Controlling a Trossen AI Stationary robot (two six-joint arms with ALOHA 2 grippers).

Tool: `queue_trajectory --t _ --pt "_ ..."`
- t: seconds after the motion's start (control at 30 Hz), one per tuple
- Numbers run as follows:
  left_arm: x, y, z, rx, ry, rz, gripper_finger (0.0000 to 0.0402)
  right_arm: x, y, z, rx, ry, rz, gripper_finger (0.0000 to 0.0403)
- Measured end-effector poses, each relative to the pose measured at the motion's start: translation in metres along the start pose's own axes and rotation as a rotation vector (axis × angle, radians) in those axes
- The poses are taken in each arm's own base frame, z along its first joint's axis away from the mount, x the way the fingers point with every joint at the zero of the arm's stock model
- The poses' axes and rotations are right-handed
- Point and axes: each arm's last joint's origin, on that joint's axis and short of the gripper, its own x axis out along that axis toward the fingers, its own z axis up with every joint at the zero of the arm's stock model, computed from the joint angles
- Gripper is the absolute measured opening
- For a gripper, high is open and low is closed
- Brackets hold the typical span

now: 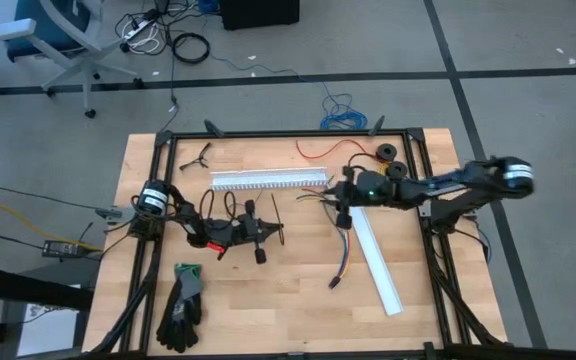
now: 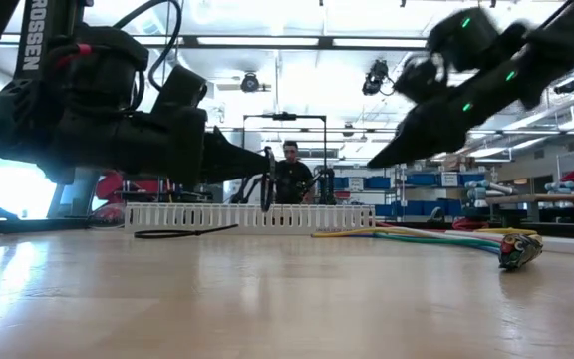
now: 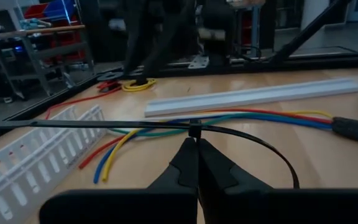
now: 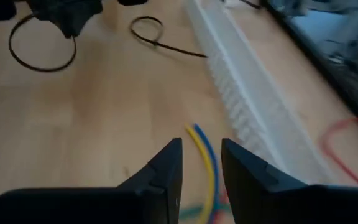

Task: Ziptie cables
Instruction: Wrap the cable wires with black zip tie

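The cables lie loose on the counter, a thin bundle of yellow, green, blue, orange and red wires ending at a small dark connector. Taking the white slotted channel as the landmark, the free wire ends fan out just beside its right end, and the bundle runs away from it toward the counter's front, alongside a plain white channel piece.

By the look of them they are light and limp. They will sag and splay if lifted at one point, and the smooth insulation may let single wires slide out of a pinch. The best hold, I judge, is across the whole bundle near the splayed ends, where the wires need gathering, or just behind the connector, where they are already held together. The connector itself is the one rigid part.

The right tool hovers over the wire ends beside the channel's right end, its fingers parted with the yellow and blue wires showing between them, not yet gripping. The left tool sits in front of the channel's middle, closed on a black ziptie already curled into an open loop, tail sticking out sideways. The ziptie is springy and thin, so it could twist in the pinch.

A second black ziptie lies near the channel, and a dark glove lies well apart from it, toward the front left.
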Motion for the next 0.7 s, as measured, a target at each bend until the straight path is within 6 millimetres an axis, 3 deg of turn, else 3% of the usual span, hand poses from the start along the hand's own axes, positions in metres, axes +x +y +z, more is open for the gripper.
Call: queue_trajectory --t 0.23,0.37,0.5,0.7 --pt "-0.002 0.005 -0.002 0.000 0.002 0.000 0.0002 -0.071 0.007 -0.001 0.143 0.155 0.009 0.0077" --pt "-0.006 0.020 -0.003 0.003 0.019 0.045 0.0002 -0.098 0.016 -0.013 0.242 0.269 0.081 0.0073" --pt "-0.009 0.029 -0.004 -0.034 0.031 0.075 0.0002 -0.103 0.033 -0.016 0.256 0.315 0.163 0.0073" --pt "-0.006 0.029 -0.002 -0.074 0.017 0.057 0.0002 -0.090 0.065 -0.018 0.144 0.345 0.279 0.0073"
